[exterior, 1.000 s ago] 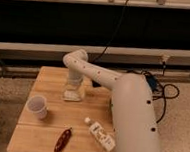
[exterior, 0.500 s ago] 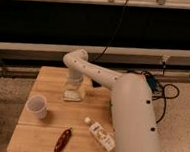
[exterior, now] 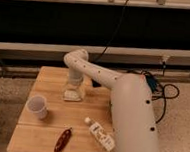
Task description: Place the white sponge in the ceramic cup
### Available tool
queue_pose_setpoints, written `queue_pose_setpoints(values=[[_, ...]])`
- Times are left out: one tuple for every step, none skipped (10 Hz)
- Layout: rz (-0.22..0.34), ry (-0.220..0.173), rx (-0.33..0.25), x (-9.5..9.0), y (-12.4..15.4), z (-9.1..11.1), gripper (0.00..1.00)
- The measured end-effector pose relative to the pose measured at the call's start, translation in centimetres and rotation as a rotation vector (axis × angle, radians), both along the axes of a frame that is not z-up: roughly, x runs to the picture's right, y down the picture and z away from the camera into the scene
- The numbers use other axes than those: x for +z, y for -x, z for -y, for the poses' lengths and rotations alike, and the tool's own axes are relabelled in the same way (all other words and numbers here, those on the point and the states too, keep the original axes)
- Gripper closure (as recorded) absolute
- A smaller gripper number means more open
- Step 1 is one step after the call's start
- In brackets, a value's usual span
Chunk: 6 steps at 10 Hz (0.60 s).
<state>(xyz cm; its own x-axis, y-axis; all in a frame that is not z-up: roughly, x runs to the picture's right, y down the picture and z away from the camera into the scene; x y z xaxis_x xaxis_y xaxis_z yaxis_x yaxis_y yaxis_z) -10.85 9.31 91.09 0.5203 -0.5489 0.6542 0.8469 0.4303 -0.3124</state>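
Camera view, from above and behind arm. End effector [exterior: 73,91] lowered onto far-middle part of wooden table [exterior: 48,134], directly over white sponge [exterior: 72,95]; grip state cannot be told. White sponge: small, flat, off-white pad, lying on table under end effector. Ceramic cup [exterior: 37,106]: plain white, tapered, upright, near left edge, well apart from sponge. Unchanged against earlier frames: arm, sponge and cup in same places. Counted: one sponge, one cup, one white labelled bottle [exterior: 99,134] lying on its side, one reddish-brown object [exterior: 62,140] at front edge.
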Motion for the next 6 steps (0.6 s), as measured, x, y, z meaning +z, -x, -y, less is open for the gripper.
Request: queue_pose_setpoints(values=[[0.005, 0.012, 0.005, 0.4, -0.3, -0.5, 0.20], [0.010, 0.020, 0.010, 0.6, -0.4, -0.8, 0.20], [0.017, 0.027, 0.013, 0.7, -0.3, -1.1, 0.20], [0.023, 0.032, 0.014, 0.7, -0.2, -1.3, 0.22], [0.031, 0.036, 0.018, 0.8, -0.2, -1.4, 0.34], [0.036, 0.042, 0.018, 0.8, -0.2, -1.5, 0.42]])
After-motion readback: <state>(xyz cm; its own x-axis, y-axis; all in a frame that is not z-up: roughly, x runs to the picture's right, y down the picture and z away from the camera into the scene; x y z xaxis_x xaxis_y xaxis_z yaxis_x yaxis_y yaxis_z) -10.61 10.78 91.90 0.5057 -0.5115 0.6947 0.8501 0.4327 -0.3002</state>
